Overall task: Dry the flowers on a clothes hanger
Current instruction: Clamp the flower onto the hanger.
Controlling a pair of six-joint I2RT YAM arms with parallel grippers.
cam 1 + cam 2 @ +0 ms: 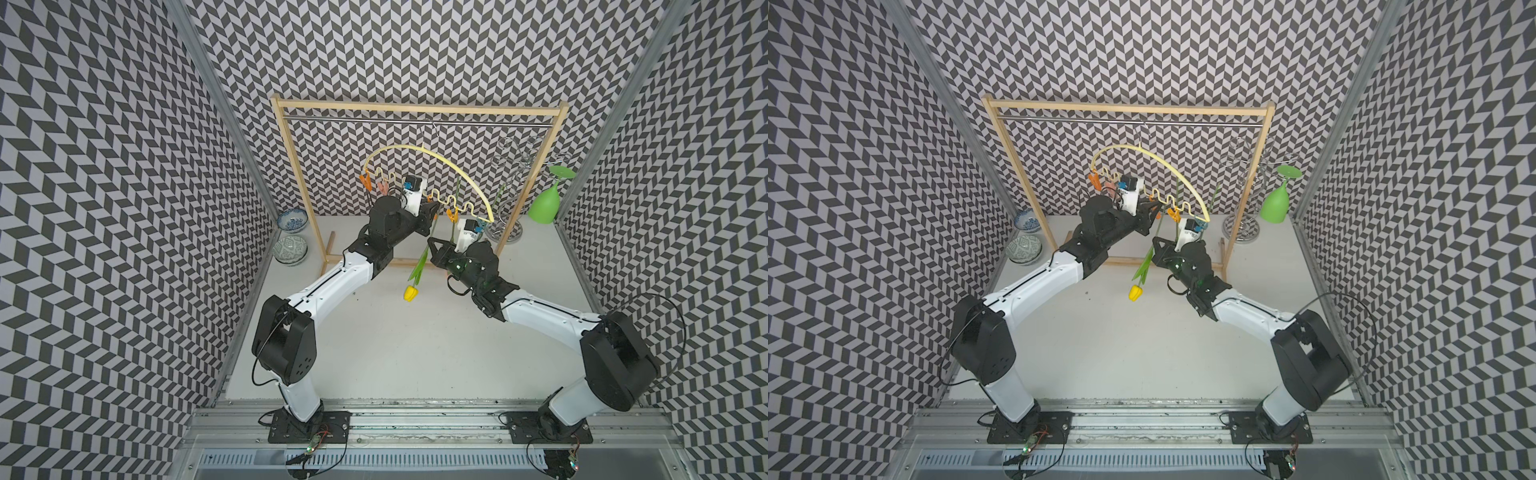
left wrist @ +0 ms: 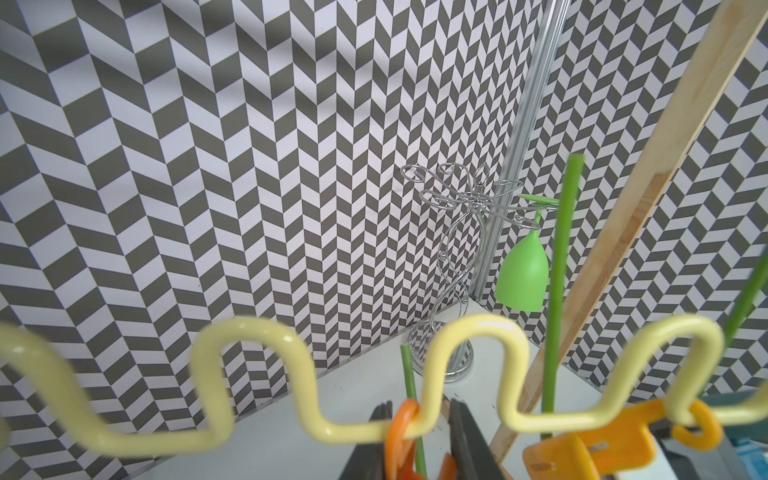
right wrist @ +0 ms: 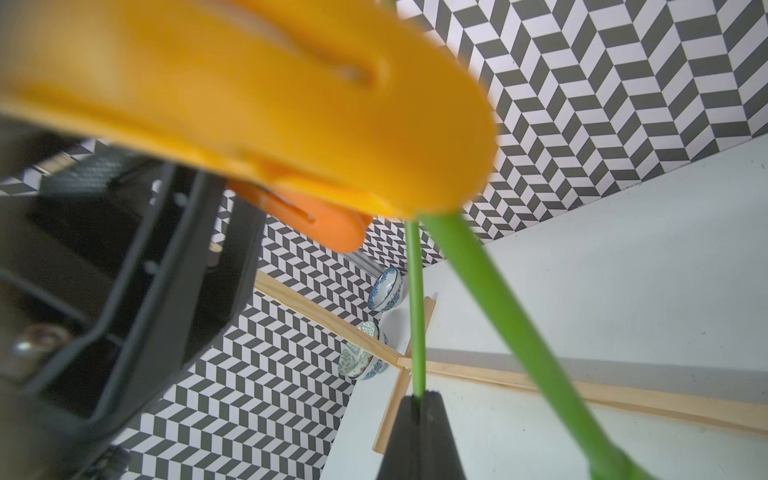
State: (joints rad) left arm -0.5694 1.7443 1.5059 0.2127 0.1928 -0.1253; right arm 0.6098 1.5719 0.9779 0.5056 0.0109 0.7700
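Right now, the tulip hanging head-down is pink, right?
Not quite. The tulip hanging head-down is yellow, not pink. A top view shows it.

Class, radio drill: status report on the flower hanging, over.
Left tool part open around orange clothespin on clothes hanger. Right tool shut on yellow tulip stem, bloom hanging down. Close alongside: neighbouring clipped stem.

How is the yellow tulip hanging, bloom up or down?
Bloom down: in both top views the yellow bloom hangs below its leaves; the right gripper, shut, pinches its stem above.
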